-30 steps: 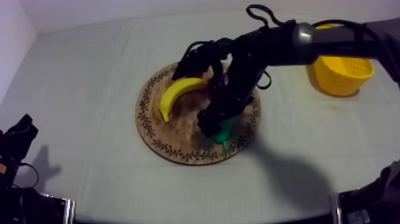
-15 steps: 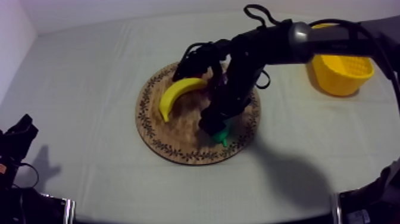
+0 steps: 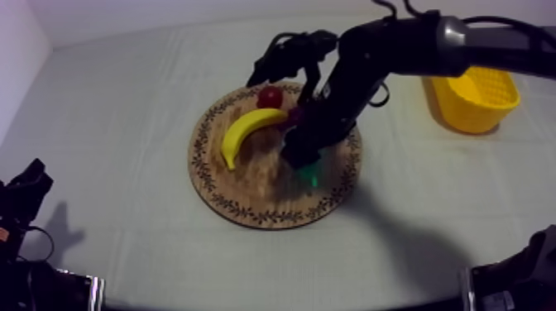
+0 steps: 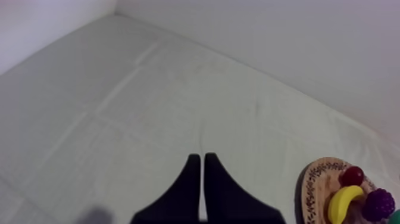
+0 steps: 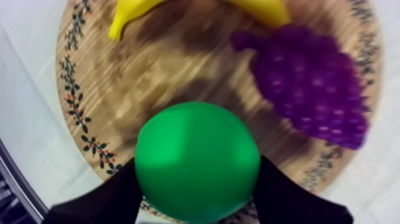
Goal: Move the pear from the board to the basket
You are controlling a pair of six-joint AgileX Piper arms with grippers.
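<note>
The green pear (image 5: pixel 196 161) is held between my right gripper's two black fingers (image 5: pixel 113 199), just above the round wooden board (image 5: pixel 119 89). In the top view my right gripper (image 3: pixel 303 157) comes in from the upper right and stands over the board's (image 3: pixel 248 178) right half, with the pear (image 3: pixel 311 175) showing below it. The yellow basket (image 3: pixel 472 99) stands at the far right. My left gripper (image 4: pixel 203 173) is shut as a narrow wedge over bare cloth and rests low at the left (image 3: pixel 25 194).
A banana (image 3: pixel 244 132), a small red fruit (image 3: pixel 269 97) and a bunch of grapes (image 5: pixel 312 98) lie on the board. Open cloth stretches between the board and the basket. From the left wrist the board (image 4: pixel 315 184) is far off.
My right arm has risen and drawn back a little with the pear in its grip. The small red fruit, hidden under the arm before, now shows. The left arm has not moved.
</note>
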